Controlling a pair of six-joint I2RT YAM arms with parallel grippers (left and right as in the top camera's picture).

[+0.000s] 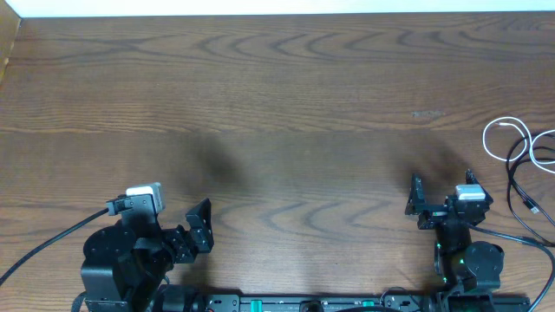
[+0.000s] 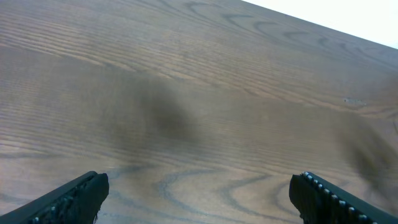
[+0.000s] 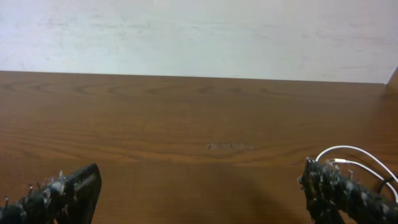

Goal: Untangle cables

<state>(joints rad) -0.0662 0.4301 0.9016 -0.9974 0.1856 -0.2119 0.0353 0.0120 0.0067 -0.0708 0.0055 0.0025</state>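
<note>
**Both sets of fingers spread and empty; cables lie off to the right of the right fingers**

At the near edge of the wooden table [image 1: 277, 87], the right fingers [image 1: 417, 199] stand spread wide and hold nothing, with bare wood between them. The left fingers [image 1: 201, 227] are well apart from the right fingers, to the left along the same near edge. They too are released and empty.

To the right of the right fingers and slightly farther out, the black cable [image 1: 512, 173] runs as a thin bent line near the table's right side. A little farther out than that lies the white cable [image 1: 503, 124], a loose open loop that crosses the black one. Both run out of the overhead view at the right, so the whole tangle cannot be seen. Neither cable touches the right fingers.

Far beyond the right fingers, the table ends at a pale wall [image 3: 199, 37].
</note>
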